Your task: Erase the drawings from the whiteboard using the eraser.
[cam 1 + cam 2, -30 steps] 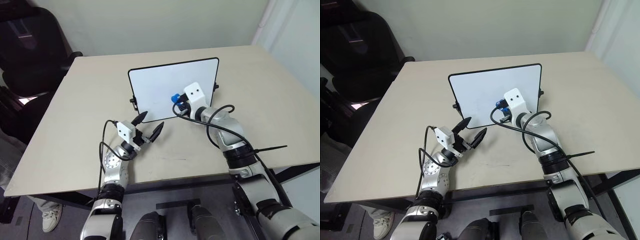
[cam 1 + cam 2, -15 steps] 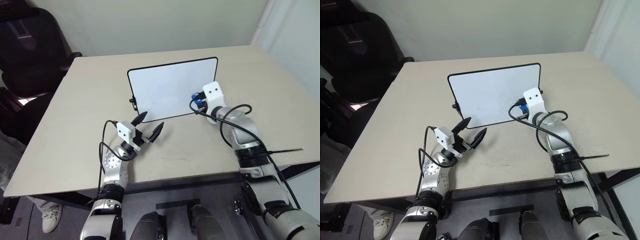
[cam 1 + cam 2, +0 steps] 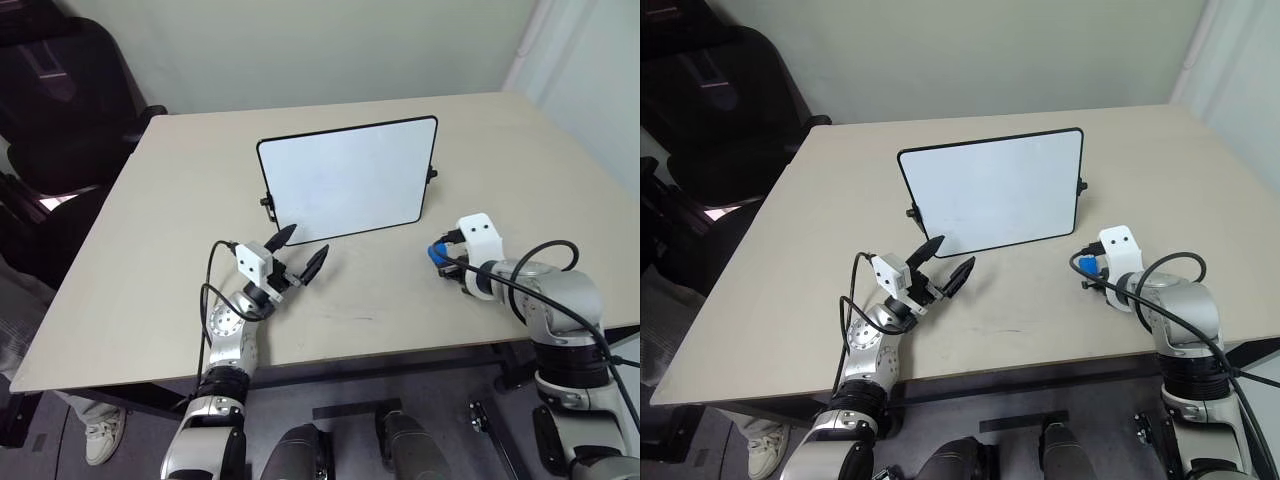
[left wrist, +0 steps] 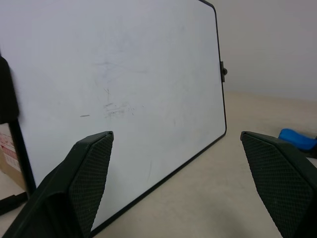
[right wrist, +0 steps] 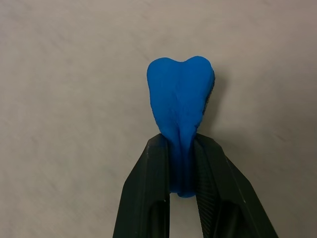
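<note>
The whiteboard (image 3: 345, 180) stands upright at the middle of the table, black-framed. The drawings are out of view; its face carries just faint grey smears (image 4: 116, 106). My right gripper (image 3: 447, 264) is shut on the eraser (image 5: 181, 106), a bright blue block squeezed between the fingers. It points down at the table to the right of the board and nearer to me, apart from it. The eraser (image 3: 437, 253) is low over the tabletop. My left gripper (image 3: 306, 241) stands open with nothing in it, just in front of the board's lower left corner.
The beige table (image 3: 180, 200) has bare room on both sides of the board. A black chair (image 3: 60, 90) stands past its far left corner. Black cables loop around both wrists.
My right gripper has carried the eraser off the board's face, to the right, back toward me and down toward the table. The left gripper has stayed put.
</note>
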Motion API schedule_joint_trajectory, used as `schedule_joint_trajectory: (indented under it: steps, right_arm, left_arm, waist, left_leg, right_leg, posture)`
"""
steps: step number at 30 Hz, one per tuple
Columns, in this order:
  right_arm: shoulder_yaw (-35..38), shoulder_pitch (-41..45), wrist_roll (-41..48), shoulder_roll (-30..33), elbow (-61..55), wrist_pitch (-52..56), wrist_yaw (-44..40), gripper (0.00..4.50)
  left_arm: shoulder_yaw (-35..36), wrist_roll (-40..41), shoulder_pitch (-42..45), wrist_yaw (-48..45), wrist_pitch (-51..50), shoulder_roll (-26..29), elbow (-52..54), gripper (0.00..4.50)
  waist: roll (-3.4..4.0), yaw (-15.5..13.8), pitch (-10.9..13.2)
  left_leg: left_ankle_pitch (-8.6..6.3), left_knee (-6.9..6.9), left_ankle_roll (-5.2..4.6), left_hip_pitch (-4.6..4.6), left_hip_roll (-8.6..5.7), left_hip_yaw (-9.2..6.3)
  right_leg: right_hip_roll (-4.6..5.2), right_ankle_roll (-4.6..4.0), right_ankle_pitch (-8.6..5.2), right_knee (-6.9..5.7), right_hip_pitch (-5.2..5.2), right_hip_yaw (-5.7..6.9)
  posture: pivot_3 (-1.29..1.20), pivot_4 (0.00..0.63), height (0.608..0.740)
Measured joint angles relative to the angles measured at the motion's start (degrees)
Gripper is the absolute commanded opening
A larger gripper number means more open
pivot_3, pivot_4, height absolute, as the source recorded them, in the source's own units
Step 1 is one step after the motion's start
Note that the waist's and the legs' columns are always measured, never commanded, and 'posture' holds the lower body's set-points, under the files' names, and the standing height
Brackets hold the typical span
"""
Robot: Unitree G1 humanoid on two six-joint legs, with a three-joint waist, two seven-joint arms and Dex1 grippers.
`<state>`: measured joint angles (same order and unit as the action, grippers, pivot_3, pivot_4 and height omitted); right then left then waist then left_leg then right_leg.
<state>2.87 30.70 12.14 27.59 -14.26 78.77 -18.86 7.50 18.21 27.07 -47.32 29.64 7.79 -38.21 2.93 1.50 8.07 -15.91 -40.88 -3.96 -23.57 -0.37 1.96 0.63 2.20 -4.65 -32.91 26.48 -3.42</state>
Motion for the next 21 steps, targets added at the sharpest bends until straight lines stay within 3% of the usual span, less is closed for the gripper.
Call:
schedule_joint_trajectory:
  steps: [8, 13, 17, 21]
  right_arm:
    - [0.19, -1.77, 0.27, -0.21, -2.02, -3.32, -0.16, 3.63]
    - [2.26, -9.35, 0.28, 0.15, -5.88, -18.51, -1.56, 3.63]
    - [10.2, -17.42, 2.25, -4.63, -7.7, -34.54, -2.09, 3.63]
    - [15.68, -28.27, 13.93, -10.17, -13.14, -40.18, -9.21, 3.63]
  left_arm:
    - [-0.02, -0.02, 1.56, -0.07, 0.1, -0.2, -2.4, 4.5]
    - [-0.14, -0.04, 2.46, -0.17, 0.39, -0.55, -3.66, 4.5]
    - [-0.15, -0.07, 3.01, -0.3, 0.55, -0.62, -4.69, 4.5]
    - [-0.16, -0.13, 3.05, -0.37, 0.82, -0.56, -4.89, 4.5]
  waist:
    - [0.03, -0.31, -0.02]
    - [0.04, -0.79, -0.02]
    - [0.05, -0.93, -0.03]
    - [0.09, -0.96, -0.05]
  left_leg:
    - [-0.01, 0.0, -0.02, 0.12, -0.01, -0.02]
    - [-0.01, 0.0, -0.03, 0.12, -0.02, -0.09]
    - [-0.02, 0.0, -0.02, 0.12, -0.03, -0.12]
    - [-0.21, 0.0, 0.27, 0.11, -0.02, -0.17]
  right_leg:
    - [0.01, 0.07, -0.05, 0.04, -0.15, -0.01]
    - [0.0, 0.12, -0.08, 0.04, -0.22, -0.01]
    - [0.0, 0.12, -0.08, 0.07, -0.28, -0.06]
    - [-0.12, 0.18, -0.16, 0.09, -0.32, -0.11]
  posture:
    - [0.0, 0.15, 0.726]
    - [0.0, 0.15, 0.726]
    - [0.0, 0.15, 0.726]
    - [0.0, 0.15, 0.726]
